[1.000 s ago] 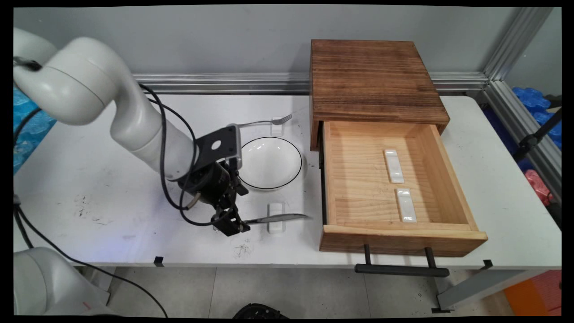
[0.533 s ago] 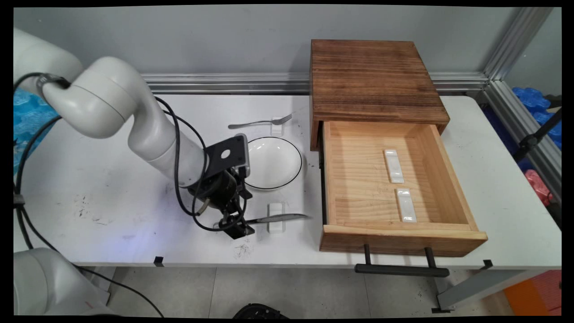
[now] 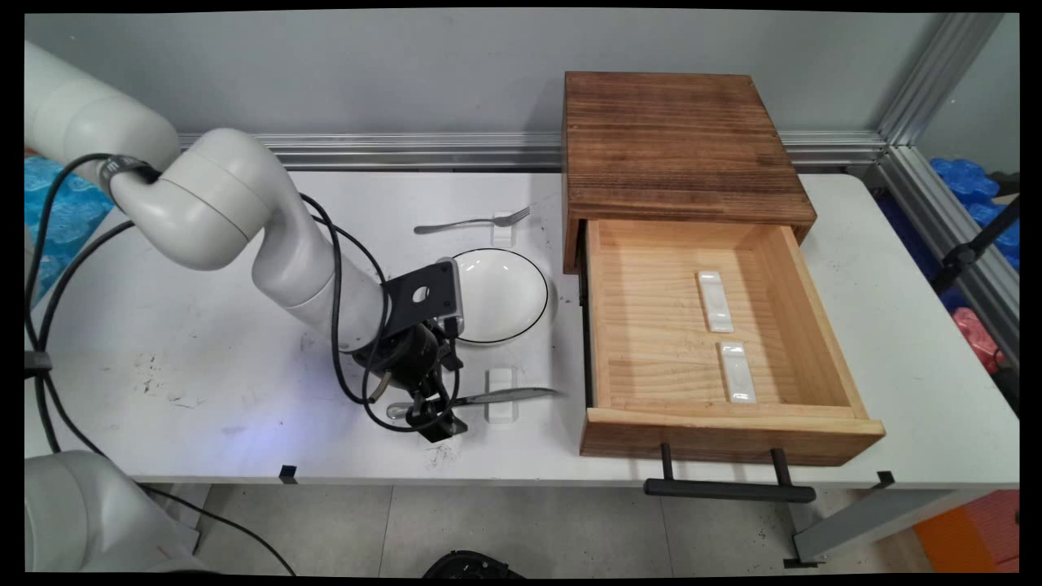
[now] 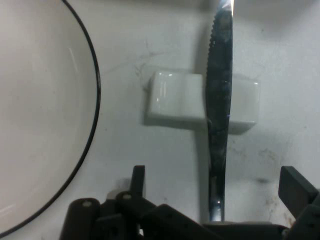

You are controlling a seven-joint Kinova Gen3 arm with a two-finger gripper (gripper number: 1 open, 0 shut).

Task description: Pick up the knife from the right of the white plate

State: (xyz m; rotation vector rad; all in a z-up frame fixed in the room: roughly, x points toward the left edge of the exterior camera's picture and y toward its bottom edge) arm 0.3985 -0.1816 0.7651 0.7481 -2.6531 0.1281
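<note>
Low over the bench's point(image 3: 203, 342) near edge, left of the open drawer point(image 3: 651, 325): my jaws hang just above the surface, pointing down and a little toward the drawer. Jaws spread wide, nothing held. In the hand view one finger point(image 4: 137, 180) stands left of the table knife point(image 4: 220, 125) and the other right of it, with a gap on each side; the knife's handle end runs in between them and touches neither, as far as I can see. Knife lies flat-ish, its serrated blade across a small white ceramic rest point(image 4: 172, 100), tip pointing toward the drawer front in the main view. Knife and rest are in contact; handle end sits on or just over the bench under me, I cannot tell which. White bowl with a thin black rim point(image 3: 541, 285) sits just behind my wrist, close to the knife rest but apart from it. Farther back, a fork point(image 3: 464, 222) lies on a second white rest point(image 3: 504, 236), near the wooden cabinet point(image 3: 676, 138). Drawer is pulled well out; inside it two more white rests point(image 3: 715, 301) lie end to end toward its right side, nothing on either. Black scuff marks on the bench near my fingers.
</note>
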